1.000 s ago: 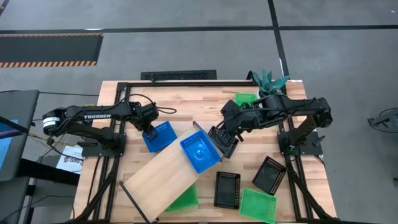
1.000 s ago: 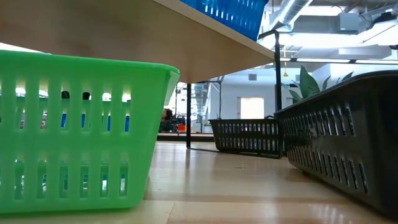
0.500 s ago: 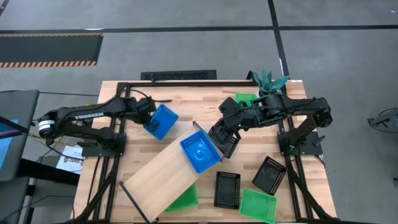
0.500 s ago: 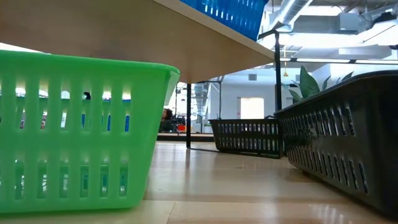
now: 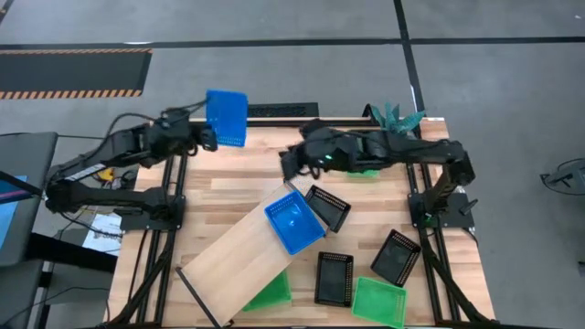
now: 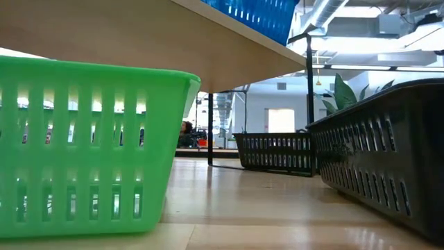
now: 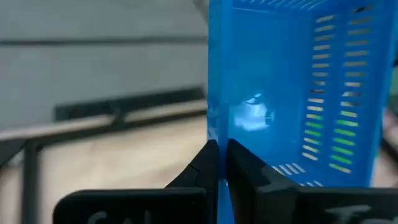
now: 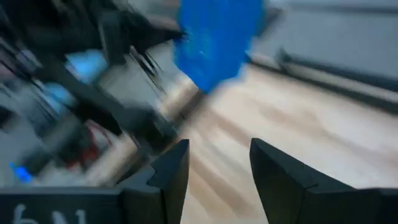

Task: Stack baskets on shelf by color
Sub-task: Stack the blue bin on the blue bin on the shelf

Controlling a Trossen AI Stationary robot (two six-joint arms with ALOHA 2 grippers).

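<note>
My left gripper (image 5: 207, 137) is raised near the table's far-left corner, shut on a blue basket (image 5: 227, 118) that is tipped on its side. My right gripper (image 5: 286, 166) hangs open over the table's middle, far of the shelf (image 5: 239, 259), touching nothing; its wrist view shows the open fingers (image 8: 217, 168) and the held blue basket (image 8: 217, 37) farther off. A second blue basket (image 5: 294, 222) sits on the shelf's far end. One black basket (image 5: 327, 207) lies on the table beside it. My left gripper pinches one side wall of the blue basket at its rim (image 7: 217, 134), one finger inside the basket and one outside. The basket is lifted clear of the table and tipped, with its open side turned sideways.
Two more black baskets (image 5: 335, 278) (image 5: 396, 257) and a green one (image 5: 379, 302) lie near the table's near-right corner. Another green basket (image 5: 271, 292) sits under the shelf, filling the low view's left (image 6: 83, 146). A third green basket (image 5: 361, 146) and a plant (image 5: 393, 117) stand far right.
My left gripper has lifted the blue basket off the table, up and toward the far edge, and the basket has tipped onto its side. My right gripper has drawn away from the black basket beside the shelf, toward the far-left; that basket stays on the table.
</note>
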